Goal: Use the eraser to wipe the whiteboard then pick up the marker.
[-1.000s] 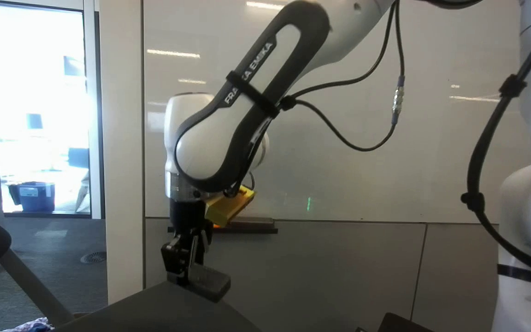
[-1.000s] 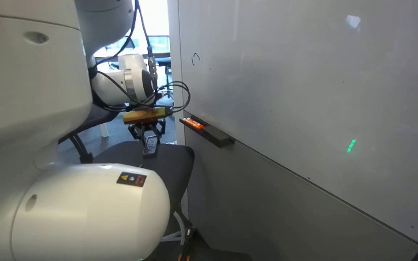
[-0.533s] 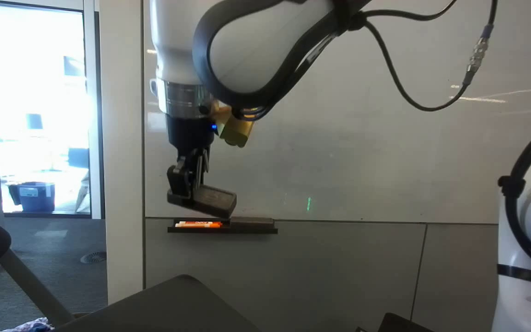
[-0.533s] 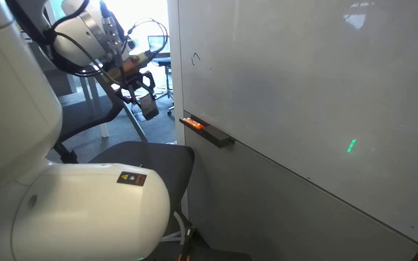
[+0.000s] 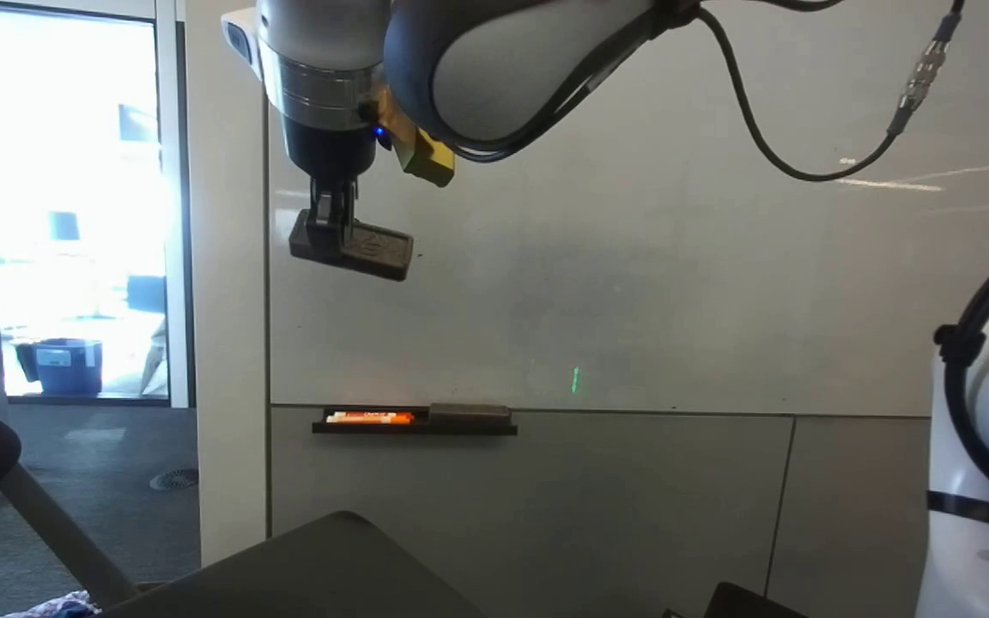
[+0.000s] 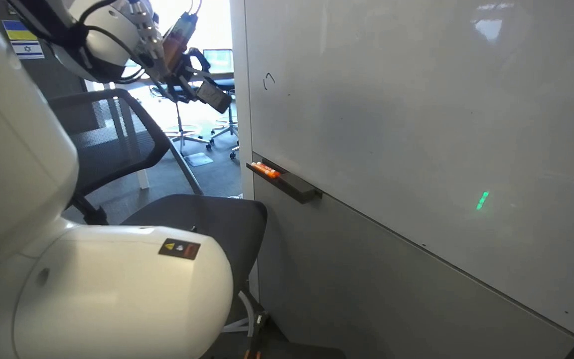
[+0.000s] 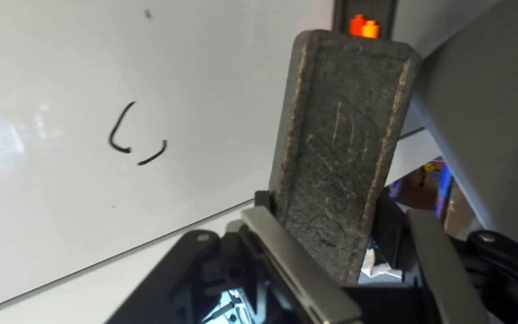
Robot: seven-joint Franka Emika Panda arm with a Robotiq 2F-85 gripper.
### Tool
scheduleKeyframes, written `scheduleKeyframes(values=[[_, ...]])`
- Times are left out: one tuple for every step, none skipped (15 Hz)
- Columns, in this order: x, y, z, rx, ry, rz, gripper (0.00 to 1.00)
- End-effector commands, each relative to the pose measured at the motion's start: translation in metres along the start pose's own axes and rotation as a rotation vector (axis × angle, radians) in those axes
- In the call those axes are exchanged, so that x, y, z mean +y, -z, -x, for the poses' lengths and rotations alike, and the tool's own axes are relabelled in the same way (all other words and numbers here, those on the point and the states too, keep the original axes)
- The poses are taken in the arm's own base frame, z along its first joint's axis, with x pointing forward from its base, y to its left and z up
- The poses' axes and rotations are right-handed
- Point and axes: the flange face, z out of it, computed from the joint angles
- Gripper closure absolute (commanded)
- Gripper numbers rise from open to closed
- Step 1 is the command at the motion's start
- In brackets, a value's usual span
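Note:
My gripper (image 5: 330, 232) is shut on the eraser (image 5: 381, 251), a dark rectangular block. In the wrist view the eraser (image 7: 337, 148) sits between both fingers (image 7: 324, 213) and sticks out well past them. I hold it raised and tilted, above tray height. In an exterior view the held eraser (image 6: 214, 96) is apart from the whiteboard (image 6: 406, 109). The whiteboard (image 7: 56, 189) bears short black strokes (image 7: 122, 128), also seen in an exterior view (image 6: 268, 81). Orange-red markers with white ends (image 5: 370, 418) lie side by side in the tray; they also show here (image 6: 265, 170).
The dark tray ledge (image 5: 417, 431) also holds a second dark block (image 5: 470, 414) beside the markers. A chair seat (image 6: 202, 214) stands below the arm. A small green streak (image 6: 483, 200) shows on the board. A window (image 5: 57, 197) is at the side.
My gripper has risen with the eraser from low over the chair seat to well above the tray. The tray's markers, hidden earlier in an exterior view, now show there.

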Motion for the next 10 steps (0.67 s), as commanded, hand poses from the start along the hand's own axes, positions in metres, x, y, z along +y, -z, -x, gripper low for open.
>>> scheduleKeyframes(values=[[0.041, -0.023, -0.015, 0.047, 0.019, 0.192, 0.69], [0.052, -0.031, -0.017, 0.056, 0.016, 0.249, 0.69], [0.063, -0.041, -0.019, 0.064, 0.005, 0.302, 0.69], [0.070, -0.052, -0.021, 0.060, -0.006, 0.345, 0.69], [0.079, -0.064, -0.022, 0.058, -0.021, 0.376, 0.69], [0.084, -0.074, -0.022, 0.060, -0.035, 0.402, 0.69], [0.088, -0.088, -0.022, 0.054, -0.048, 0.410, 0.69], [0.092, -0.100, -0.021, 0.045, -0.056, 0.417, 0.69], [0.095, -0.114, -0.020, 0.040, -0.062, 0.428, 0.69], [0.097, -0.124, -0.019, 0.040, -0.066, 0.443, 0.69]])
